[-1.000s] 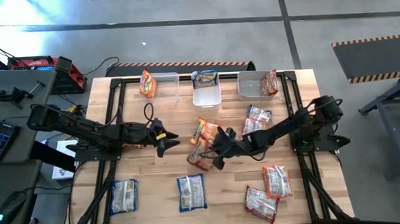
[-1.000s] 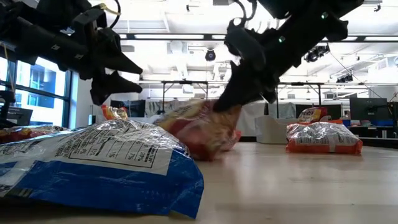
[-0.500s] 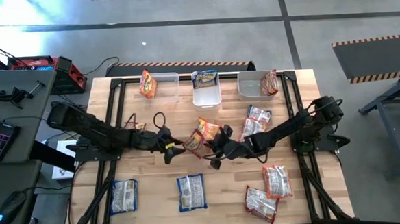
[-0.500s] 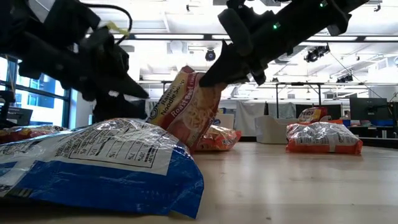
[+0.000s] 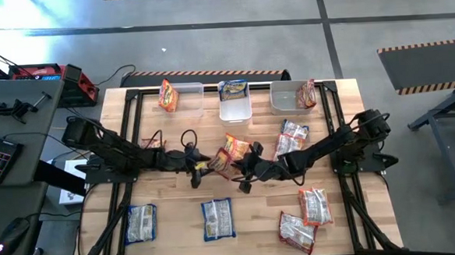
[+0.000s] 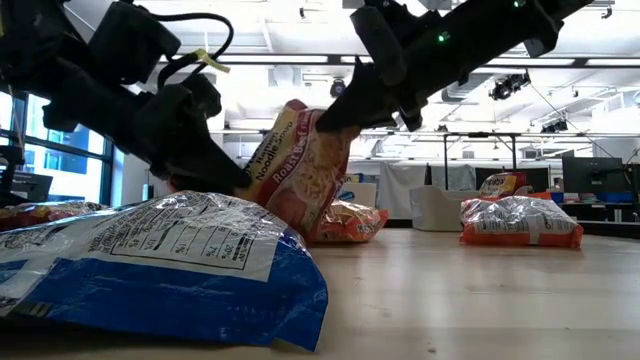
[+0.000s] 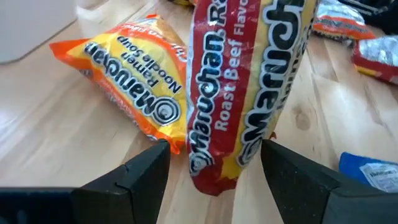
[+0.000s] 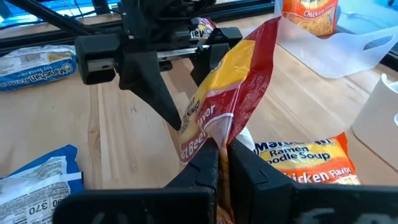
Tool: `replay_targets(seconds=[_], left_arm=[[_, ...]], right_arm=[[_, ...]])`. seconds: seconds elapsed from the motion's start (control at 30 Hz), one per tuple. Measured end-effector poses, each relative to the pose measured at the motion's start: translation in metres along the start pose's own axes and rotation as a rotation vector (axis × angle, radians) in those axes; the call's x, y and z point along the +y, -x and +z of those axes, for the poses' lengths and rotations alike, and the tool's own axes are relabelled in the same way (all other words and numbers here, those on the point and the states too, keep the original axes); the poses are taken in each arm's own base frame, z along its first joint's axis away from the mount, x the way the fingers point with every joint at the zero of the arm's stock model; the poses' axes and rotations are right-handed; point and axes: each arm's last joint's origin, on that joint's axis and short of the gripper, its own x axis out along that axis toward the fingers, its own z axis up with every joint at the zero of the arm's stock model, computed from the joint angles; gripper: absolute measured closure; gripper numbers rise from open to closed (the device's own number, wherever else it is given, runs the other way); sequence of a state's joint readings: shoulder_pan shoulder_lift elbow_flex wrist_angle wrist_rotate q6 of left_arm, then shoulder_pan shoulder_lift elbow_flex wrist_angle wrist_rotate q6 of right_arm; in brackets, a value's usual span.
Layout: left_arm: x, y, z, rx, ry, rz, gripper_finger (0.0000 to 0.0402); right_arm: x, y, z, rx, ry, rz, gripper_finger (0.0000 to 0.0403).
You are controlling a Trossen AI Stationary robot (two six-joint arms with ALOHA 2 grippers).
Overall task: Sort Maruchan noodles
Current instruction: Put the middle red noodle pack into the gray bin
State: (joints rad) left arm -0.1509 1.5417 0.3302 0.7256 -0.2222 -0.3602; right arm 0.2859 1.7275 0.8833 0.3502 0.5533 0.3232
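Observation:
My right gripper (image 5: pixel 244 170) is shut on a red-and-yellow Roast Beef noodle packet (image 5: pixel 222 165) near the table's middle; it also shows in the low view (image 6: pixel 305 175). My left gripper (image 7: pixel 214 163) is open. Its fingers stand on either side of that packet's free end (image 7: pixel 217 168), and I cannot tell whether they touch it. An orange Chicken packet (image 5: pixel 235 146) lies flat on the table just beyond, and also shows in the left wrist view (image 7: pixel 124 93). My right gripper pinches the Roast Beef packet's edge (image 8: pixel 222 132) between its two shut fingers (image 8: pixel 205 163). The fingers come slanting down from the table's right side. The packet stands on edge, tilted, and reaches toward my left gripper. A blue packet in the foreground hides its lower end in the low view.
Three clear bins stand along the far edge: the left one (image 5: pixel 188 98) holds an orange packet, the middle one (image 5: pixel 235 107) a blue one, and the right one (image 5: pixel 287 101) a red-and-white one. Blue-and-white packets (image 5: pixel 141 222) (image 5: pixel 217 218) lie at the near edge. Red-and-white packets (image 5: pixel 315 205) (image 5: pixel 290 137) lie on the right.
My right gripper has lifted the Roast Beef packet a little higher, and still holds it on edge, tilted. My left gripper has moved down beside the packet, and its open fingers now flank the packet's free end.

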Motion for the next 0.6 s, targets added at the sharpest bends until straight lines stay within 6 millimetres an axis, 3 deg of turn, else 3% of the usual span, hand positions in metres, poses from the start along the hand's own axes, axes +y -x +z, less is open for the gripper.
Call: replay_targets(seconds=[0.17, 0.5, 0.6], left_arm=[[-0.0012, 0.0, 0.0001, 0.007, -0.048, -0.037, 0.0192], [-0.0015, 0.0006, 0.0007, 0.01, -0.146, -0.061, 0.0373], [0.0011, 0.0023, 0.0037, 0.015, -0.154, -0.077, 0.0394]], right_arm=[[0.0007, 0.0, 0.0015, -0.012, 0.026, 0.012, 0.0403], [0.0005, 0.0, 0.0002, 0.002, 0.009, 0.014, 0.0397], [0.0001, 0.0, -0.0012, 0.017, 0.017, 0.01, 0.037]])
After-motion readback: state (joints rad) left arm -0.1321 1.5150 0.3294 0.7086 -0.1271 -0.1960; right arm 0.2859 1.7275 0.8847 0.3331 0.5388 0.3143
